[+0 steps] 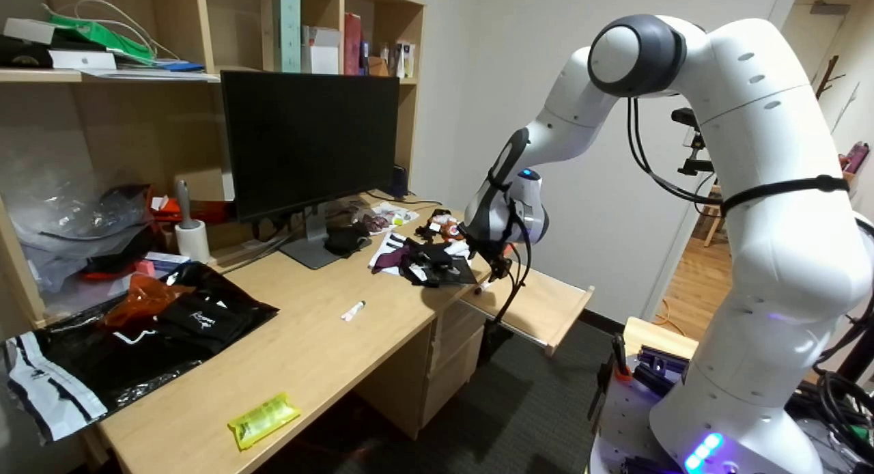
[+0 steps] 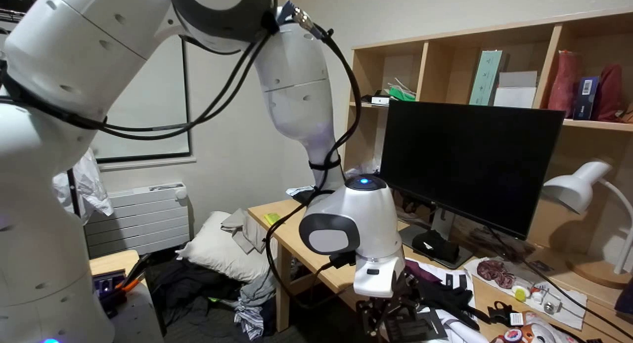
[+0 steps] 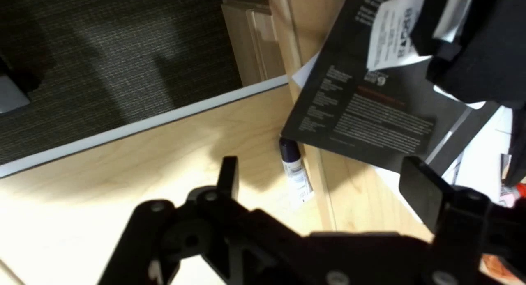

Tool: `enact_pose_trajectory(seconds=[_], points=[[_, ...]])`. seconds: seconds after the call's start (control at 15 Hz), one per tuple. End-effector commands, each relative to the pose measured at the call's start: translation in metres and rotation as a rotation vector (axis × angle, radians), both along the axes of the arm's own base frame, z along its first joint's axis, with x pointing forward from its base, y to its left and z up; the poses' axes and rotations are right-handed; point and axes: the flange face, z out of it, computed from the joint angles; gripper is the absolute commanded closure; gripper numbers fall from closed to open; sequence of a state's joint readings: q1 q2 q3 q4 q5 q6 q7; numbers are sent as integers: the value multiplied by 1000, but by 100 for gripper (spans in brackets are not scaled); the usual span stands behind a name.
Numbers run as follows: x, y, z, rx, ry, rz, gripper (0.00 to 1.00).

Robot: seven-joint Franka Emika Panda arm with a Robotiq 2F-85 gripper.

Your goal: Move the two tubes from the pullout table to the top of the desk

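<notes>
One small white tube (image 1: 353,311) lies on the light-wood desk (image 1: 293,344) in an exterior view. The other tube (image 3: 297,178), white with a dark cap, lies on the pullout table (image 3: 172,153) beside the desk's edge in the wrist view. Its cap touches or lies just under the corner of a black flat box, as seen from above. The pullout table (image 1: 546,300) extends from the desk in an exterior view. My gripper (image 3: 320,170) is open with nothing between its fingers, above the tube and the desk edge. It also shows in both exterior views (image 1: 497,263) (image 2: 381,321).
The black flat box (image 3: 365,112) and dark items overhang the desk edge near the tube. A monitor (image 1: 311,139) stands at the back. A yellow-green packet (image 1: 264,420) and a black plastic bag (image 1: 171,324) lie on the desk. A lamp (image 2: 576,187) stands behind the clutter.
</notes>
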State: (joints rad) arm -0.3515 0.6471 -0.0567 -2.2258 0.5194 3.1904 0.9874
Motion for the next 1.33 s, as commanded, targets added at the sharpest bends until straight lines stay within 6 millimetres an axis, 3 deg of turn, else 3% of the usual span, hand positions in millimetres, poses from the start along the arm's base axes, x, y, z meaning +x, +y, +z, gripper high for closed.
enact_pose_trajectory(seconds=[0.0, 0.33, 0.53, 0.73, 0.8, 1.0, 1.27], points=[[-33, 3, -6, 21, 66, 32, 0], [-65, -15, -43, -56, 128, 48, 0], [-66, -26, -54, -154, 91, 70, 0], [-61, -28, -68, -238, 55, 86, 0], [-42, -36, -64, -243, 63, 106, 0], [-29, -35, -83, -257, 72, 167, 0], [-28, -31, -105, -250, 92, 203, 0]])
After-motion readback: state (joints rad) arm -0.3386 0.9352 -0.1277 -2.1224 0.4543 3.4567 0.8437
